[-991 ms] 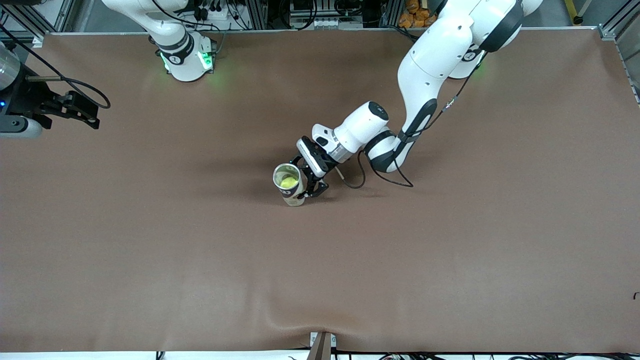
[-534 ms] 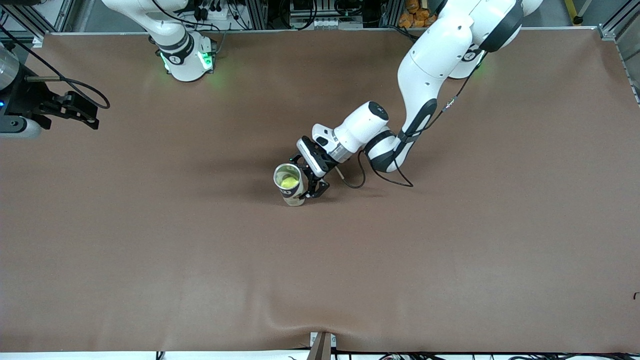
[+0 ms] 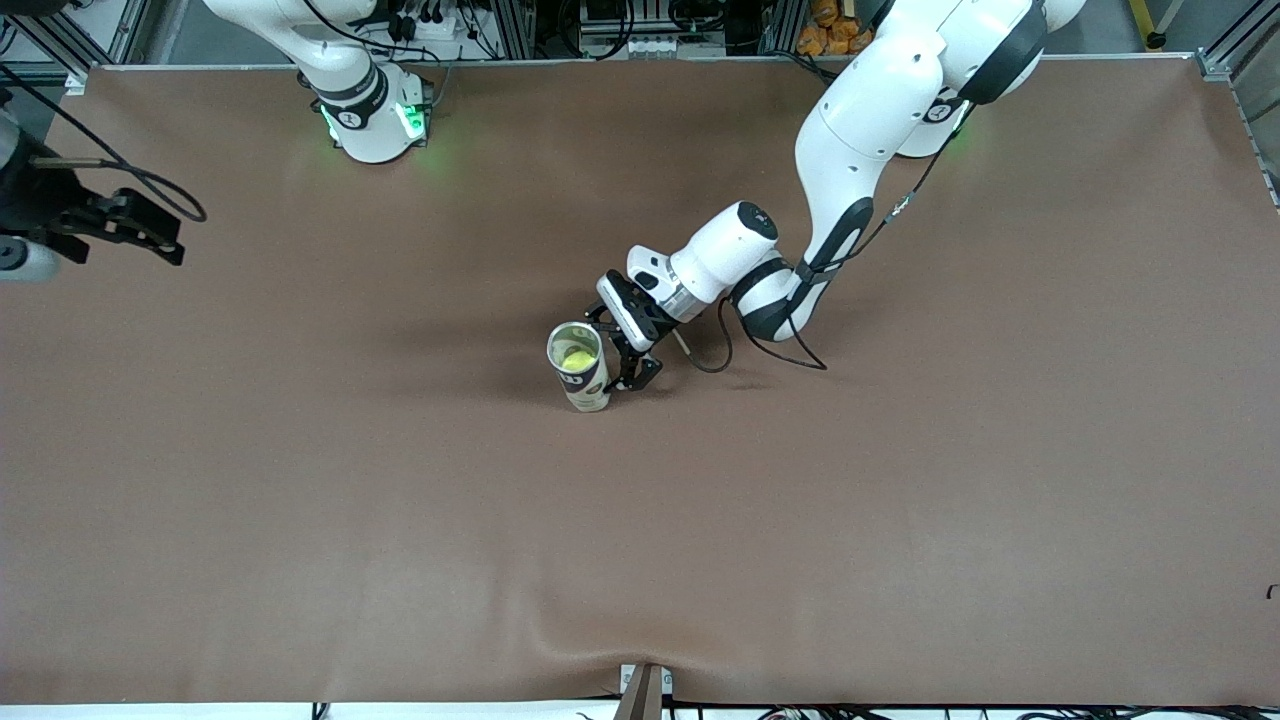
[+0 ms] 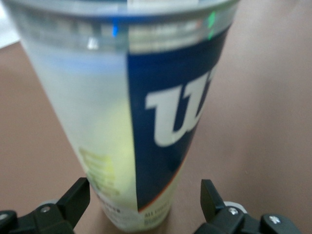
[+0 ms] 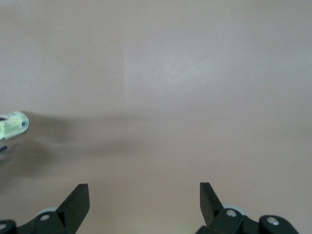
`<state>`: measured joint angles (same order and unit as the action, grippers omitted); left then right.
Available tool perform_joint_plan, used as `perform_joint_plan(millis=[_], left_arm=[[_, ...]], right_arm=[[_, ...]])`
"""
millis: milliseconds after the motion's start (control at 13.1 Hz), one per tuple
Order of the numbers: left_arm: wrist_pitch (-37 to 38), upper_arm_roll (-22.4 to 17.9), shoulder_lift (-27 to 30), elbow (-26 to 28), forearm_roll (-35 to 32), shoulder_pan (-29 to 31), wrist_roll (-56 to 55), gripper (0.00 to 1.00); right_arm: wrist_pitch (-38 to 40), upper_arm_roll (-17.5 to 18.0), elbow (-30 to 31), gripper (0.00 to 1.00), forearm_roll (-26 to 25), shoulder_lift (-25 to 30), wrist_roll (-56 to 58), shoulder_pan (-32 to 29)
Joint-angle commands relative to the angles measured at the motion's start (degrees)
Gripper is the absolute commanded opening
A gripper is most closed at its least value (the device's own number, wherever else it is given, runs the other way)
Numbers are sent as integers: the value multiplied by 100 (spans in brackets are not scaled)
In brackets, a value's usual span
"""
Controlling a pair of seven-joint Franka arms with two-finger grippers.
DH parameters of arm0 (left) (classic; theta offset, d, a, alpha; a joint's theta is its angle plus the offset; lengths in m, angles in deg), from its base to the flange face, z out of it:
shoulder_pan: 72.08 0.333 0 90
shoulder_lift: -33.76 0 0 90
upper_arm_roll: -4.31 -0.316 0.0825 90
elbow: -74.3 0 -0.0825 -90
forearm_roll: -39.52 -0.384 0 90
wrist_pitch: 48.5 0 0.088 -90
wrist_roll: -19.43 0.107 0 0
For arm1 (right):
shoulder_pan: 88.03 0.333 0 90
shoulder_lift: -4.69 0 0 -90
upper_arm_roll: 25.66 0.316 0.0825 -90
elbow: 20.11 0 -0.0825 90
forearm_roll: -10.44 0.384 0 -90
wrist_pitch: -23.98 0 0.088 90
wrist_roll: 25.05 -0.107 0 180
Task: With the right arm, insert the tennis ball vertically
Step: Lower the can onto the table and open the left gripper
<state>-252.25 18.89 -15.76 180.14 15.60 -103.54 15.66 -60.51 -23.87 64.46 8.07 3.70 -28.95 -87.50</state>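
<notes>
I see the tennis ball (image 3: 575,357), yellow-green, sitting low inside the can (image 3: 580,368), visible through the can's open mouth from the front camera. The can is a clear plastic tube with a dark blue label carrying large white lettering, and it stands upright on the brown table (image 3: 400,480) near the middle. Through my left wrist camera the can (image 4: 141,122) fills most of the view, its clear wall showing a yellow-green tint where the ball lies. My right arm (image 3: 330,60) is white with dark joint bands, its base at its own end of the table.
</notes>
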Motion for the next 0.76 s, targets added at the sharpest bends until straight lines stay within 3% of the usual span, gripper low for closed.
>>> perform_joint_plan(millis=[0, 686], left_arm=[[1, 19, 512, 708, -113, 69, -19, 100], [168, 19, 1040, 1518, -148, 736, -10, 100]], right_arm=[[55, 15, -135, 100, 114, -60, 22, -80], [64, 6, -135, 100, 105, -59, 57, -62]])
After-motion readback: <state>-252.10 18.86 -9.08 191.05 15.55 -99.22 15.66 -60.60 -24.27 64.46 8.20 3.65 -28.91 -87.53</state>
